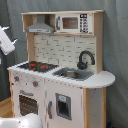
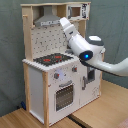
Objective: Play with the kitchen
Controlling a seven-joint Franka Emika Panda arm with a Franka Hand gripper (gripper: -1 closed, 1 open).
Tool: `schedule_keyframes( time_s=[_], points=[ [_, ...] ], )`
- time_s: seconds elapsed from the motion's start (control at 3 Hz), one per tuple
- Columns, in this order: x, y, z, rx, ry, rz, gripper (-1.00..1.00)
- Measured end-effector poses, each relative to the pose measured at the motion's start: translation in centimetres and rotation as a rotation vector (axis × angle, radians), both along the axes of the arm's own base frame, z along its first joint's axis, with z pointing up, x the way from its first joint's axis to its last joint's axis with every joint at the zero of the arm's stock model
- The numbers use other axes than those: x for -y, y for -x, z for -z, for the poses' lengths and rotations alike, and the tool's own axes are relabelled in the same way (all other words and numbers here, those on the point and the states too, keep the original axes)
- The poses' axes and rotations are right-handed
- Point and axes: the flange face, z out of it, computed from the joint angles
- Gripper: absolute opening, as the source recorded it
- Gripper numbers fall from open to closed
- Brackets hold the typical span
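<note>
place: robot test setup, not a home | backdrop: plain grey-green curtain (image 1: 117, 50) behind everything in both exterior views | surface: light wood tabletops (image 2: 107, 112) | props: toy kitchen (image 1: 60, 95) standing alone | robot arm (image 2: 82, 47) beside it

— What's behind, up at twelve o'clock?
— A dull grey-green fabric curtain (image 1: 116, 55), hanging in soft folds in both exterior views.
— And at six?
— A light-brown wooden tabletop (image 2: 97, 112), evenly lit.
</note>
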Motion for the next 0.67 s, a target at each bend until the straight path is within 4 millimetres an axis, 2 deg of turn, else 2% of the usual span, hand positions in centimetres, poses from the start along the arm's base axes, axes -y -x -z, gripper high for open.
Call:
schedule_keyframes(
  time_s=[0.67],
  points=[
    [-1.6, 2.4, 4.3, -0.023, 0.180, -0.070, 1.00]
  ],
)
